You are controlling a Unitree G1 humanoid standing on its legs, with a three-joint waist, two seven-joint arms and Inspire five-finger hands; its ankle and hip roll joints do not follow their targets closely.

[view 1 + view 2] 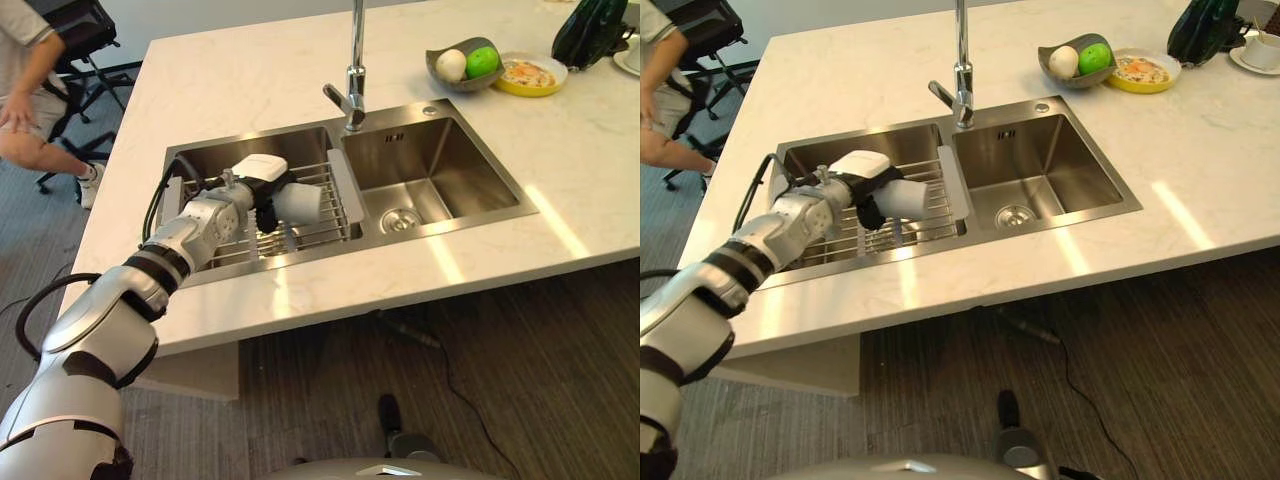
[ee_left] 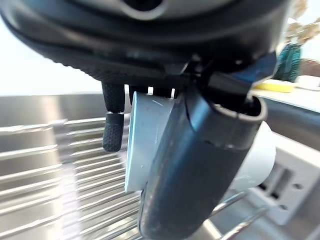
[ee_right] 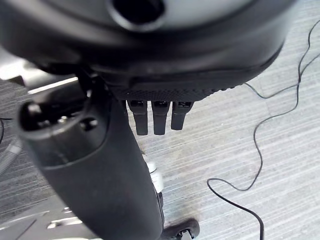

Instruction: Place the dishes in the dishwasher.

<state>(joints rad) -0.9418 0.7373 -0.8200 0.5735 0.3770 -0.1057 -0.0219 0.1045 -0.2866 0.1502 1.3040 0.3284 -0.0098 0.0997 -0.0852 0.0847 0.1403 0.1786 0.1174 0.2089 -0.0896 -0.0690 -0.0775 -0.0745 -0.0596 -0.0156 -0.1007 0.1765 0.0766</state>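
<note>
One white cup [image 1: 300,203] is clasped in the left hand [image 1: 262,190] over the wire rack [image 1: 320,225] in the left of two sink basins; the right hand [image 3: 100,165] hangs slack above grey carpet (marble desk [image 1: 240,80]).

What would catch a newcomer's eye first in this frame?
The left hand reaching into the left basin of the steel double sink, gripping a white cup on its side over the wire rack. Then, at the counter's far right, a grey bowl with a white and a green fruit beside a yellow plate of food.
</note>
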